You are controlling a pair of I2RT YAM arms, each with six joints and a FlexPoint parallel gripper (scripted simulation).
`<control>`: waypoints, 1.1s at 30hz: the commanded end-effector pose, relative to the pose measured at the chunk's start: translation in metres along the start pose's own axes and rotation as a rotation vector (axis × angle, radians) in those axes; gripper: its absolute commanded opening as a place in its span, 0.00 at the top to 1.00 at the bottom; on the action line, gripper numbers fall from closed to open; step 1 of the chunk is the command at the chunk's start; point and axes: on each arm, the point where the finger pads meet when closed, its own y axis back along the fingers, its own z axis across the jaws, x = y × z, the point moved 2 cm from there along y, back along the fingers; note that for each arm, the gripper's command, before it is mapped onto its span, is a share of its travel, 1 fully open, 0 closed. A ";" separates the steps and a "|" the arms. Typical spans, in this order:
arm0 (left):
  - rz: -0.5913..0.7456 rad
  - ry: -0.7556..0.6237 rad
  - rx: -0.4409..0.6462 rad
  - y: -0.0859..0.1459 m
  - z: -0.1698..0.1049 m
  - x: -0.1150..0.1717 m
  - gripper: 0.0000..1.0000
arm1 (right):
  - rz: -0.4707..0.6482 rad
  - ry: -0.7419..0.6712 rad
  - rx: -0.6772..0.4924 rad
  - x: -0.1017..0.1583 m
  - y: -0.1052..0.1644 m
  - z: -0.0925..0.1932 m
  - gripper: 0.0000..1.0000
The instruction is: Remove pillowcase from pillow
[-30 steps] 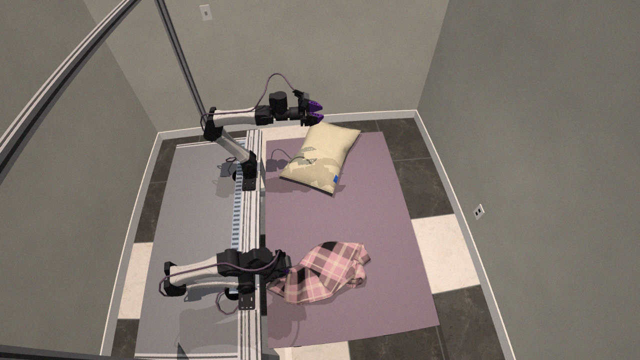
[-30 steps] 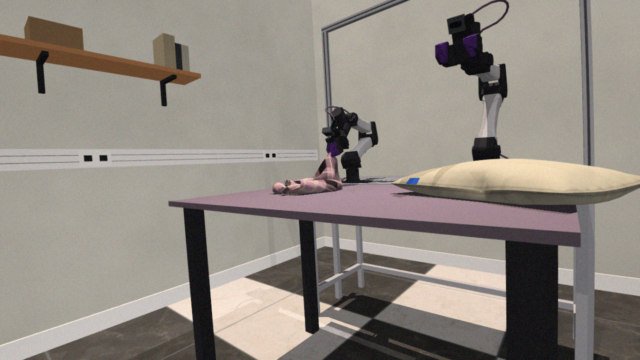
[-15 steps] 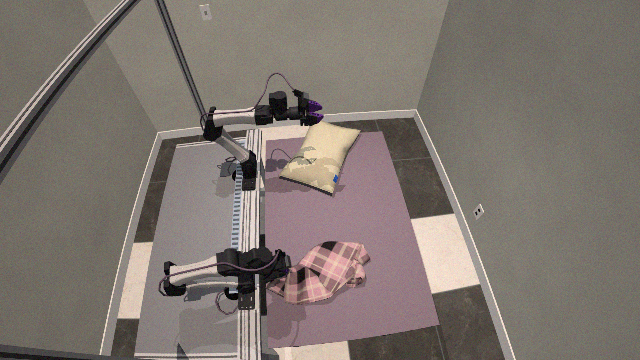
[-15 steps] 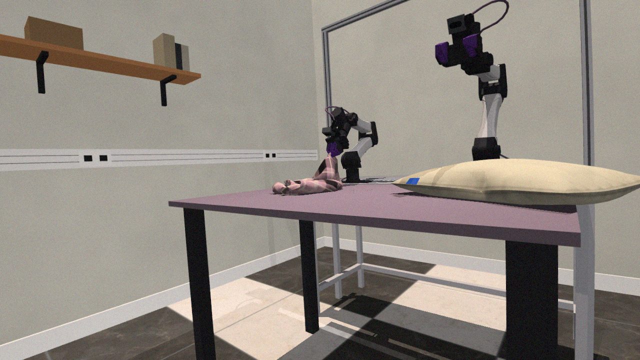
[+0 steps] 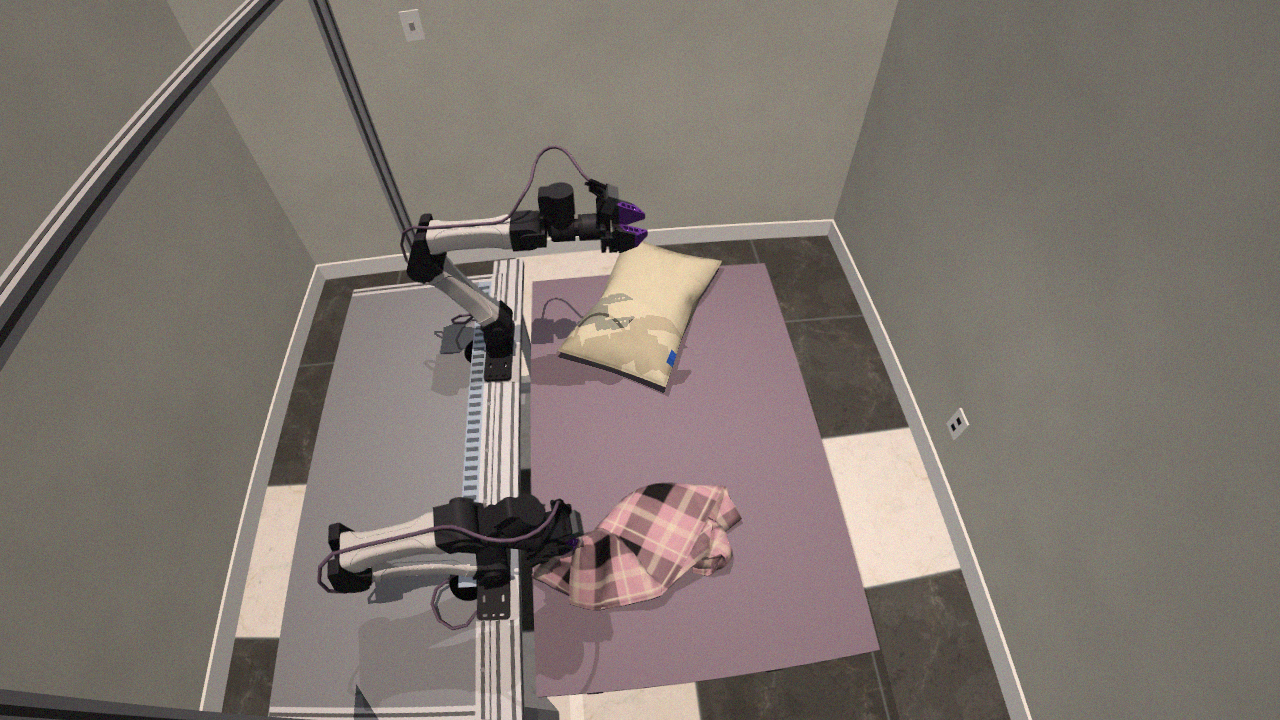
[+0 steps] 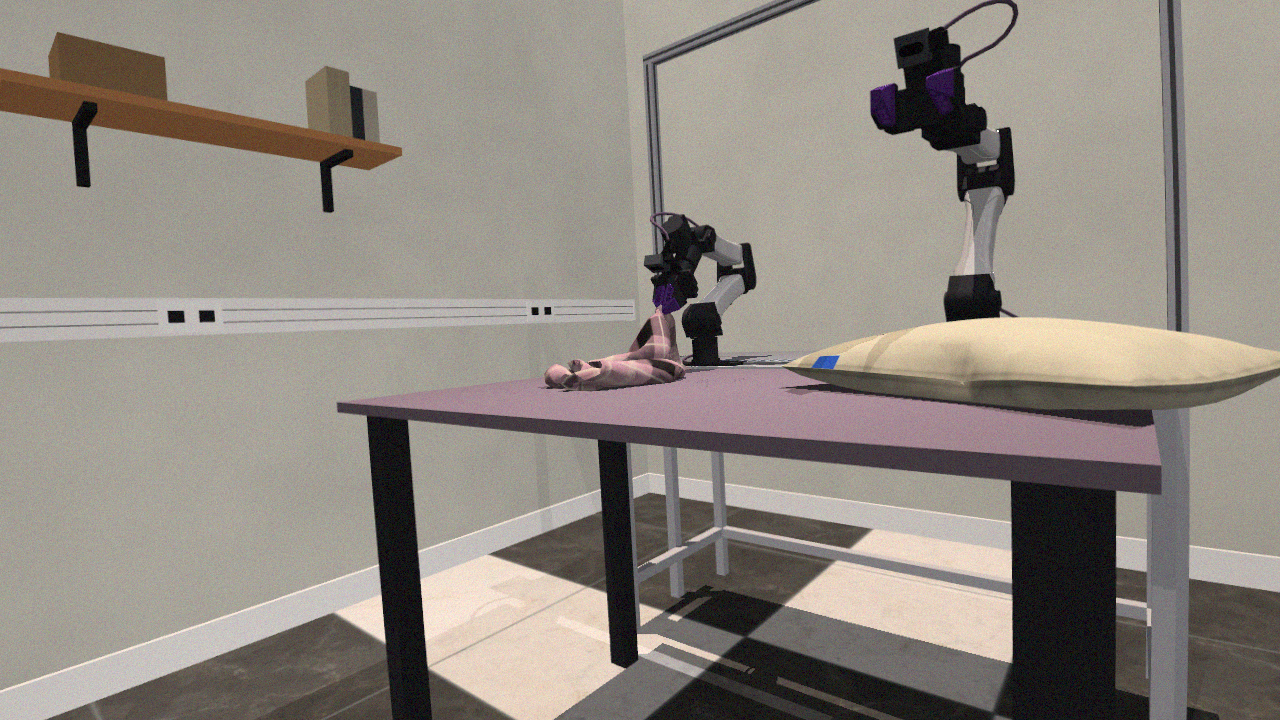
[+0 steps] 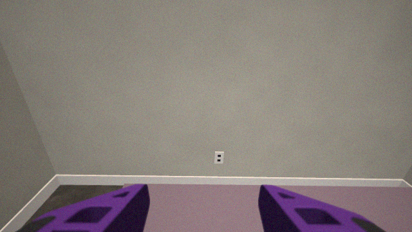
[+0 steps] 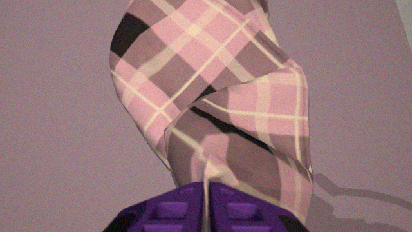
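A cream pillow [image 5: 648, 300] [image 6: 1029, 358] juts past the upper edge of the mauve tabletop [image 5: 680, 438] [image 6: 716, 416] [image 7: 206, 206] [image 8: 48, 129], beneath the parted fingers of the left gripper [image 5: 644, 224] [image 6: 911, 100] [image 7: 203, 193]. Well apart, toward the lower edge, a crumpled plaid pillowcase [image 5: 666, 528] [image 6: 626, 368] [image 8: 206, 55] reaches the left edge, beside the right gripper [image 5: 575, 542] [image 6: 663, 308] [image 8: 206, 191].

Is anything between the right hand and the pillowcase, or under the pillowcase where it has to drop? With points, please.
Nothing visible: the right hand [image 5: 577, 542] [image 6: 663, 310] [image 8: 206, 191] already pinches the plaid pillowcase [image 5: 666, 528] [image 6: 617, 368] [image 8: 193, 64], and most of it lies on the table [image 5: 680, 438] [image 6: 716, 411] [image 8: 48, 129].
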 end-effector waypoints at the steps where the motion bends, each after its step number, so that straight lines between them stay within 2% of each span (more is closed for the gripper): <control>1: 0.000 0.005 0.014 0.000 -0.003 0.003 0.40 | 0.004 0.006 -0.012 0.000 0.001 0.002 0.94; 24: 0.000 0.005 0.014 0.000 -0.003 0.003 0.40 | 0.004 0.006 -0.012 0.000 0.001 0.002 0.92; 25: 0.000 0.005 0.014 0.000 -0.003 0.003 0.40 | 0.004 0.006 -0.012 0.000 0.001 0.002 0.40; 33: 0.000 0.005 0.014 0.000 -0.003 0.003 0.40 | 0.004 0.006 -0.012 0.000 0.001 0.002 0.40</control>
